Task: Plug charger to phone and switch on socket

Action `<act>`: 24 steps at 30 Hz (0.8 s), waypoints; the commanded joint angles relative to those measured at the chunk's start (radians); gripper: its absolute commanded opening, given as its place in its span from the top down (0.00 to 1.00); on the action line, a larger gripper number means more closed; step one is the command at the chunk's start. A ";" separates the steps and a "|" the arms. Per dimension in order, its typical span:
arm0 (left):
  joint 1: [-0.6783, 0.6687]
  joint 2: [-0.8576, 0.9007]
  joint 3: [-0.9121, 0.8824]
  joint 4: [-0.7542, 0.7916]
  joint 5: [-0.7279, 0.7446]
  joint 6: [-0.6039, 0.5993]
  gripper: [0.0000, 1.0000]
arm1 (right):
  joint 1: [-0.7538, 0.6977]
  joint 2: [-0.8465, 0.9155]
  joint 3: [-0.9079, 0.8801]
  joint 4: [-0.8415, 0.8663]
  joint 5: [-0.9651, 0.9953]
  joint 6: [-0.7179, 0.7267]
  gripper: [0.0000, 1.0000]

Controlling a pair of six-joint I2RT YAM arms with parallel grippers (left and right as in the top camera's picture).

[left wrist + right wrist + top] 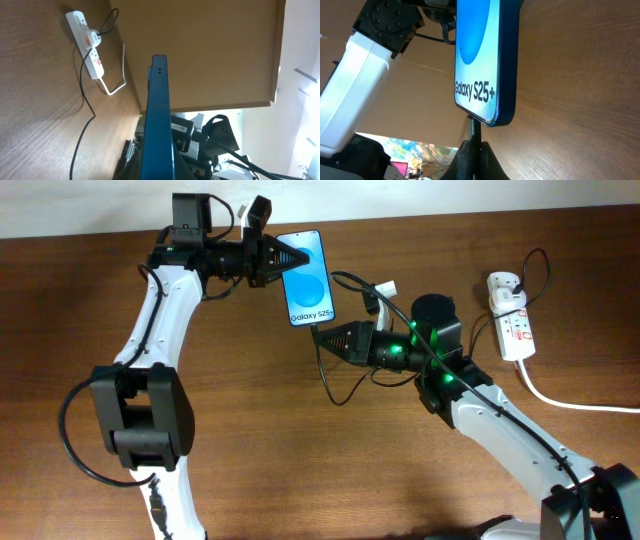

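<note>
The phone (307, 276) has a blue screen reading "Galaxy S25+". My left gripper (277, 258) is shut on its top end and holds it; in the left wrist view the phone (156, 120) shows edge-on between the fingers. My right gripper (322, 340) is shut on the charger's black connector tip (474, 131), which touches the phone's bottom edge (487, 117). The thin black charger cable (335, 385) loops back across the table to the socket (510, 315), a white power strip at the far right, also in the left wrist view (89, 45).
The socket's thick white cord (570, 402) runs off to the right edge. The table's far edge lies just behind the phone. My arms' own black cables hang beside each arm.
</note>
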 commanded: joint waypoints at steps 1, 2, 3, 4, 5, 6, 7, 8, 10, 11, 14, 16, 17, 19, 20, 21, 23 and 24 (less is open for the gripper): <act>-0.037 -0.003 0.011 -0.017 0.084 0.002 1.00 | -0.021 -0.019 0.010 0.022 0.103 -0.007 0.96; -0.037 -0.003 0.011 -0.017 0.084 0.002 1.00 | -0.021 -0.019 0.010 0.022 0.102 -0.007 0.96; -0.037 -0.003 0.011 -0.016 0.084 0.002 1.00 | -0.021 -0.019 0.010 0.022 0.099 -0.007 0.96; -0.037 -0.003 0.011 -0.016 0.084 0.002 1.00 | -0.021 -0.019 0.010 0.021 0.098 -0.007 0.96; -0.037 -0.003 0.011 -0.016 0.084 0.002 1.00 | -0.021 -0.019 0.010 0.020 0.092 -0.007 0.95; -0.037 -0.003 0.011 -0.016 0.084 0.002 1.00 | -0.021 -0.019 0.010 0.018 0.083 -0.008 0.93; -0.037 -0.003 0.011 -0.015 0.084 0.002 1.00 | -0.021 -0.019 0.010 0.014 0.071 -0.017 0.88; -0.037 -0.003 0.011 -0.013 0.084 0.002 1.00 | -0.021 -0.019 0.010 0.010 0.060 -0.020 0.85; -0.035 -0.003 0.011 -0.010 0.084 0.002 1.00 | -0.021 -0.019 0.010 0.010 0.032 -0.038 0.80; -0.032 -0.003 0.011 -0.008 0.084 0.002 1.00 | -0.021 -0.019 0.010 0.011 0.023 -0.045 0.76; -0.021 -0.003 0.011 0.004 0.084 0.003 1.00 | -0.027 -0.019 0.010 0.011 0.007 -0.053 0.66; -0.009 -0.003 0.011 0.006 0.084 0.010 1.00 | -0.038 -0.019 0.010 0.011 -0.014 -0.053 0.64; -0.003 -0.003 0.011 0.006 0.084 0.010 1.00 | -0.046 -0.019 0.010 0.011 -0.027 -0.053 0.64; 0.010 -0.003 0.011 0.006 0.079 0.010 1.00 | -0.071 -0.019 0.010 0.011 -0.068 -0.068 0.62; 0.017 -0.003 0.011 0.005 0.068 0.028 1.00 | -0.085 -0.019 0.010 0.011 -0.089 -0.071 0.60; 0.021 -0.003 0.011 0.005 0.061 0.038 1.00 | -0.096 -0.019 0.010 0.010 -0.101 -0.071 0.59; 0.023 -0.001 0.010 0.002 0.050 0.059 1.00 | -0.116 -0.019 0.010 0.010 -0.121 -0.071 0.57; 0.022 0.000 0.007 0.002 0.034 0.058 1.00 | -0.125 -0.019 0.010 0.010 -0.131 -0.072 0.56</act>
